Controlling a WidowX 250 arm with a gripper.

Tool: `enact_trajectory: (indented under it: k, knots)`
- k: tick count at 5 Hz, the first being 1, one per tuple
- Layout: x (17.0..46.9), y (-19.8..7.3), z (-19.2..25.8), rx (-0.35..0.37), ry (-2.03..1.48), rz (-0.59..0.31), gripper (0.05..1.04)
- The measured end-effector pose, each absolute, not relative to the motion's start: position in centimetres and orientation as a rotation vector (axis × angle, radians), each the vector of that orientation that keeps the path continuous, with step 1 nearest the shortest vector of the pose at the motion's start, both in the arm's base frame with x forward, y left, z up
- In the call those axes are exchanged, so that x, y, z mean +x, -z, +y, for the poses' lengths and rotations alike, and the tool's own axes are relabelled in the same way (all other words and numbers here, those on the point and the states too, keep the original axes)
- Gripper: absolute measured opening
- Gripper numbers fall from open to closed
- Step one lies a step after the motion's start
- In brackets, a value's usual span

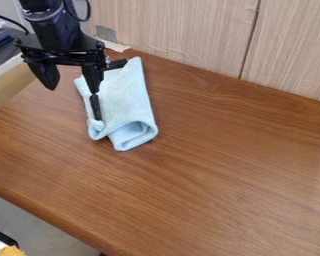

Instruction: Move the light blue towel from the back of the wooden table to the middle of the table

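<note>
Near the tabletop's (216,165) back left part, a pale blue cloth (127,95) lies folded, its near end curled into a loose roll. Over its left side hangs the black end effector (73,90), its fingers spread wide. Narrow dark pieces show against the cloth, one upright and one by its far end; how they join the fingers is hard to tell. Behind stands a pale wood-grain wall (183,32), with a small grey patch (106,34) low down.
</note>
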State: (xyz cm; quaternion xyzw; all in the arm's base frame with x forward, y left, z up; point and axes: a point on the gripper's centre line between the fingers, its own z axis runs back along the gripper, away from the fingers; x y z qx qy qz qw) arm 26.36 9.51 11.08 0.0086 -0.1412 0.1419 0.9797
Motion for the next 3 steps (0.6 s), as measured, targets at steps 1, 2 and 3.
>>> enact_trajectory:
  k: [1, 2, 3]
  knots:
    - [26.3, -10.4, 9.5, 0.010, -0.284, -0.258, 1.001]
    - [27.4, -9.7, 10.6, 0.005, -0.249, -0.215, 1.001]
    - [29.2, -9.5, 12.9, 0.048, -0.263, -0.211, 1.001]
